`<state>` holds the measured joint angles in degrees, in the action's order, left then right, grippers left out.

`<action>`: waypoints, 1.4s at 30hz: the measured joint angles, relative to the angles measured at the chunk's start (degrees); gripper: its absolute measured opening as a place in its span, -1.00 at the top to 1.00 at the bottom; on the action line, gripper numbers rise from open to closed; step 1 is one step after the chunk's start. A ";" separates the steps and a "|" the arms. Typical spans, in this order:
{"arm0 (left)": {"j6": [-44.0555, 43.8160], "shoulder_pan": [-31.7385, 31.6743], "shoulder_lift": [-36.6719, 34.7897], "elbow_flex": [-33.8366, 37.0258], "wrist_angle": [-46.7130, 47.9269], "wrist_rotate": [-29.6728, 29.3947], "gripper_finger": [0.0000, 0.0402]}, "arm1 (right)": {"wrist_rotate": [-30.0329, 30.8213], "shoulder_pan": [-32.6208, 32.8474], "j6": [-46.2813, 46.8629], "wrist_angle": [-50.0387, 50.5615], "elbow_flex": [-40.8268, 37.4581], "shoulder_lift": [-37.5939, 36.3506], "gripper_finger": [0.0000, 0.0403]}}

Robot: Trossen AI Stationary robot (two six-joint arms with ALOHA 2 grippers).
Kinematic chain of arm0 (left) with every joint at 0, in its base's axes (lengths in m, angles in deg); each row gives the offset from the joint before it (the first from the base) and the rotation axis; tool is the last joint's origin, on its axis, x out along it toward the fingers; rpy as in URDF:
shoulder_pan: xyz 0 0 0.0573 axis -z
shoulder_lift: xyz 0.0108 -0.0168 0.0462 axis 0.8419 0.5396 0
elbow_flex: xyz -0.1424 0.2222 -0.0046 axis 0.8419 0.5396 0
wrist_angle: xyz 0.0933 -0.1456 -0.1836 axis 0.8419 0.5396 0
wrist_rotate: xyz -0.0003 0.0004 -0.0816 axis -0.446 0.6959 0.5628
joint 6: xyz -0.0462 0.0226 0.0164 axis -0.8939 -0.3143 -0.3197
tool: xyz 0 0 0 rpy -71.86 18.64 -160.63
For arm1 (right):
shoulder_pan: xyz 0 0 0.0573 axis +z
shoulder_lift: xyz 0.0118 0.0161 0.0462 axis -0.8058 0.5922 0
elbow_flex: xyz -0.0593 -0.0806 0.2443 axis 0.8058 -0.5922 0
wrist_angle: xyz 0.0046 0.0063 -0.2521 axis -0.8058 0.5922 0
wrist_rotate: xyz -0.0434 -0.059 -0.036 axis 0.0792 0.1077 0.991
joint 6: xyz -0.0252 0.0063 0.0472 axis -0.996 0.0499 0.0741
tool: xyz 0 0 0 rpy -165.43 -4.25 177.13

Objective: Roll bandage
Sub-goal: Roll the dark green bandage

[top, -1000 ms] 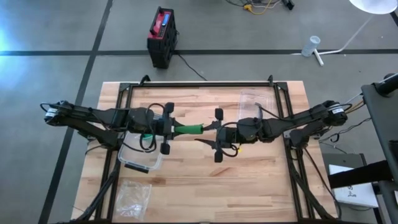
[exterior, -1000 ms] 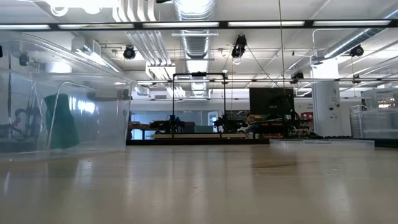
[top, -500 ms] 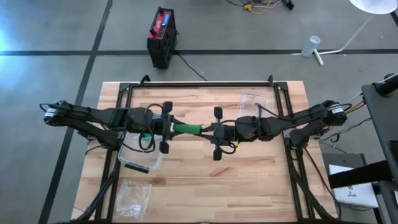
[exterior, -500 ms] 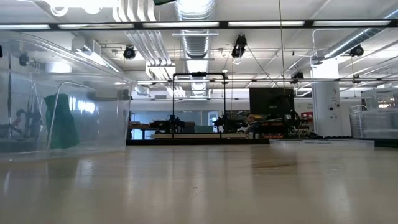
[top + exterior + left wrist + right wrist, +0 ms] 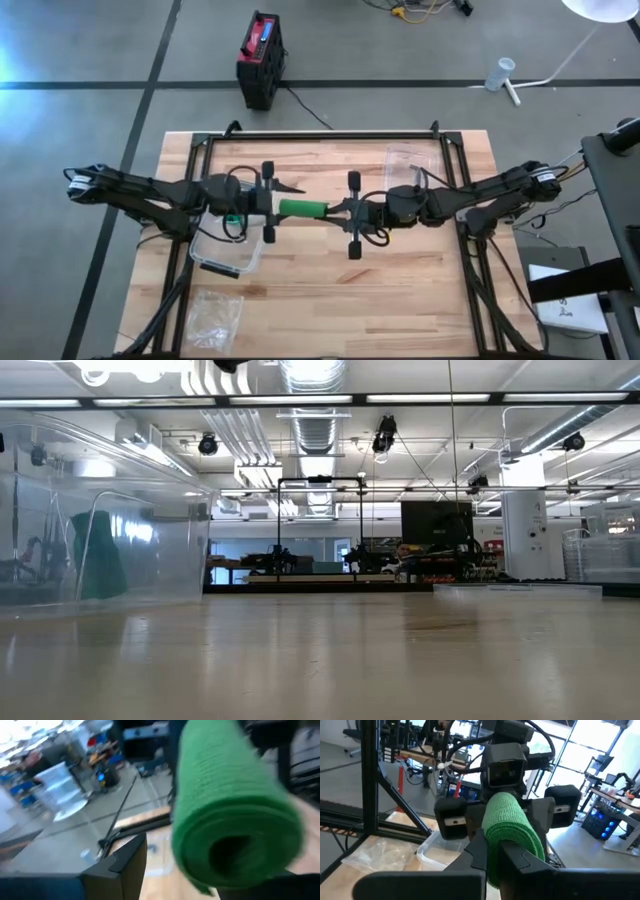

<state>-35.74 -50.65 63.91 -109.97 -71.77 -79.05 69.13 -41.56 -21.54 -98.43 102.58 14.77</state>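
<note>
A green bandage roll point(image 5: 301, 209) hangs level above the middle of the table, lying left to right between my two grippers. My right gripper point(image 5: 335, 211) is shut on its right end. My left gripper point(image 5: 279, 205) is open around its left end; in the left wrist view the roll's hollow end point(image 5: 235, 852) fills the picture, and one dark finger point(image 5: 125, 862) stands clear of it. No loose strip of bandage shows. The low view shows neither the grippers nor the roll. My right gripper pinches the roll's right end point(image 5: 496, 851) between its two fingers point(image 5: 476, 851). The fingers come level from the table's right and lie along the roll. The roll sticks out level toward the left gripper, lifted clear of the table. Whether my left gripper touches the roll I cannot tell.
A clear plastic box point(image 5: 228, 256) stands under the left arm and shows large in the low view point(image 5: 100, 520). A crumpled clear bag point(image 5: 214, 314) lies at the near left corner. A clear lid point(image 5: 412, 161) lies far right of the middle. Black frame rails point(image 5: 320, 134) border the table.
My right gripper has shut on the roll's right end. My left gripper has opened and let go of the left end. The roll has stayed up between them and about level.
</note>
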 joint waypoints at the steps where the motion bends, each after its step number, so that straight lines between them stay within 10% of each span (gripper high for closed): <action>1: -0.01 0.00 -0.35 0.94 -1.74 1.21 0.08 | 0.00 0.00 0.10 0.01 0.00 0.00 0.96; 14: -1.10 -0.35 -0.59 14.80 -33.32 5.41 0.40 | 0.24 -0.02 0.73 -1.17 0.04 -0.46 0.96; 27: -1.80 -1.38 0.72 14.51 -35.88 4.84 0.95 | -2.78 -0.13 2.48 -2.54 0.04 -0.28 0.96; 42: -4.42 -2.42 0.72 18.04 -35.71 3.28 1.00 | -6.91 -0.15 3.42 -5.68 0.76 -0.28 0.96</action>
<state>-40.17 -53.07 64.63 -91.93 -107.48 -75.77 62.22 -41.72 -18.12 -104.10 103.35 14.48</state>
